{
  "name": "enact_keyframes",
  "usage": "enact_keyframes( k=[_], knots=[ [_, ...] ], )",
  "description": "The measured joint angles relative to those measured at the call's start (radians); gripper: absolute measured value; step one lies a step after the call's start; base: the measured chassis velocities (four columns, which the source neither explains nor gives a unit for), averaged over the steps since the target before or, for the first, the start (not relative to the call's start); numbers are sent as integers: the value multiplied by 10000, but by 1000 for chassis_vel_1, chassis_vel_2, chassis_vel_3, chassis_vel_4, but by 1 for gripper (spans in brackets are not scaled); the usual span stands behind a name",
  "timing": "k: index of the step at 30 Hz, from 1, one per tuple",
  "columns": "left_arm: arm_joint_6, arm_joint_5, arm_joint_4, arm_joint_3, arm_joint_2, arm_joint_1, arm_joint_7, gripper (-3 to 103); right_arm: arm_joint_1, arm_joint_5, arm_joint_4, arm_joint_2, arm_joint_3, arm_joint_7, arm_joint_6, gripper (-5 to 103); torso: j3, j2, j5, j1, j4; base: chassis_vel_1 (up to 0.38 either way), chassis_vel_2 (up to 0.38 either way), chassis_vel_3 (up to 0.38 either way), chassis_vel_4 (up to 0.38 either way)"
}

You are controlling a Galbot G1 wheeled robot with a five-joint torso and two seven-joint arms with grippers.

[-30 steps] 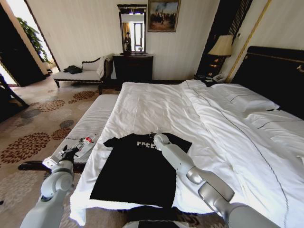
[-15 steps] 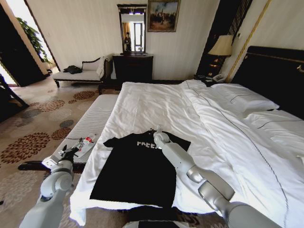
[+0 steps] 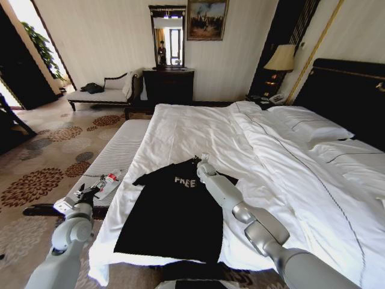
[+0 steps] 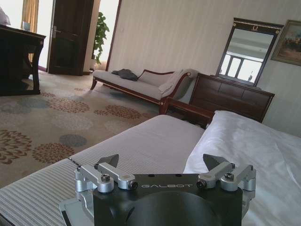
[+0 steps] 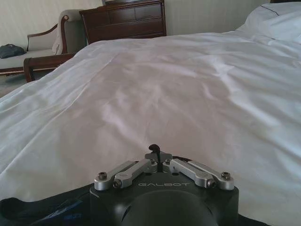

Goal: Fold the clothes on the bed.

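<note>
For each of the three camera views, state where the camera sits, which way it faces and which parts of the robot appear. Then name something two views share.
Head view: high on the robot, looking down at the bed and T-shirt; both arms appear.
Left wrist view: behind the open left gripper beside the bed, facing the chaise and dresser.
Right wrist view: behind the right gripper, shut on the T-shirt's edge, facing across the white sheets.
Shared: both wrist views show the chaise and dresser.

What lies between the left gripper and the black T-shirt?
In the head view, between left gripper and T-shirt: a red-labelled bottle on the striped bench, then white bedding.
</note>
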Motion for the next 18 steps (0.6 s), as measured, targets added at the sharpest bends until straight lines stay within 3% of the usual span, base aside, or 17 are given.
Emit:
enact_keyframes(
  k=[9,10,11,12,14,15,17,18],
  knots=[
    [0,53,-19,102,-21,-1,0,100,-567,394,1181,-219,435,-168,466,1,-1,0,0,0,2,0,0,0,0],
    [-1,73,-21,121,-26,8,0,100,-839,582,1702,-359,717,-71,523,11,-1,0,0,0,4,0,0,0,0],
    [0,82,-22,129,-29,17,1,100,-1068,741,2077,-492,932,77,538,11,0,0,0,0,3,0,0,0,0],
    [0,85,-22,135,-32,23,2,100,-1232,814,2323,-583,1087,191,564,21,0,1,1,0,1,0,0,0,0],
    [0,90,-21,141,-35,25,4,100,-1427,867,2587,-708,1285,296,633,21,-1,0,1,0,0,0,0,0,0],
    [0,95,-16,156,-36,27,6,100,-1639,906,2840,-855,1525,344,748,32,-1,1,1,-1,-4,0,0,0,0],
    [0,111,14,208,-37,11,9,100,-1895,926,2956,-1038,1787,312,974,32,-1,2,2,-1,-4,0,0,0,0],
    [0,134,34,240,-38,-7,9,100,-1977,914,2946,-1101,1870,251,1093,43,-1,2,2,-1,-6,0,0,0,0]
  ],
)
